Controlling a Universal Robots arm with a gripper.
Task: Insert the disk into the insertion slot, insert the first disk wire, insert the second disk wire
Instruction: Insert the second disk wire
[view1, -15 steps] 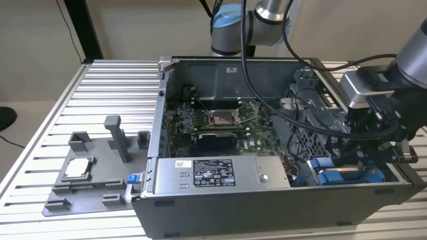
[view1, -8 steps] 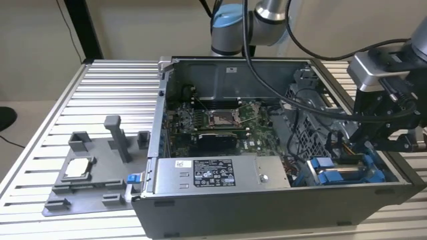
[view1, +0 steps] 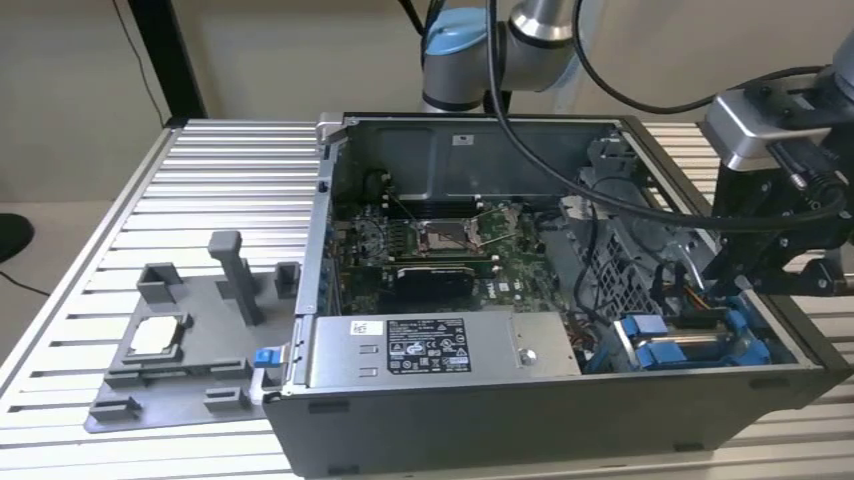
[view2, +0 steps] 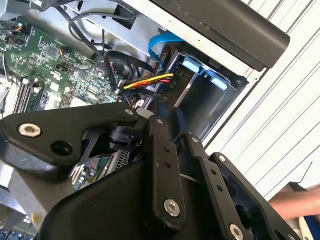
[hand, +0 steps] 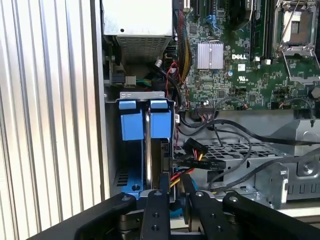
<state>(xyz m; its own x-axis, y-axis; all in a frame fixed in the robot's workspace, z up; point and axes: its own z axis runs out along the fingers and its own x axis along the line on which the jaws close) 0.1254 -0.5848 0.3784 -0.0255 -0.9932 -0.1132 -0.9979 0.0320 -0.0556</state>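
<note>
— Where is the disk?

— Seated in the insertion slot (hand: 141, 150) of the drive cage, at the corner of the open computer case (view1: 534, 420) on the exterior view's right; in the first wrist view two blue carrier fronts stand side by side, and I cannot tell which of them is the disk; in the exterior view the blue fronts (view1: 663, 345) show just behind the case's front wall, beside the grey power-supply box (view1: 434, 347).

— And the pincer?

— The pincer (hand: 174, 192) hangs low over the cage's back end; its black fingers (hand: 154, 210) stand open near a bundle of red, yellow and black wires (hand: 176, 176); they do not pinch the plug.

— Anything else?

— The green motherboard (view1: 434, 240) lies in the case; a grey fixture tray (view1: 187, 350) rests on the ribbed surface (view1: 200, 190), on the exterior view's left; part of a person's hand (view2: 300, 202) shows in the second wrist view.
</note>
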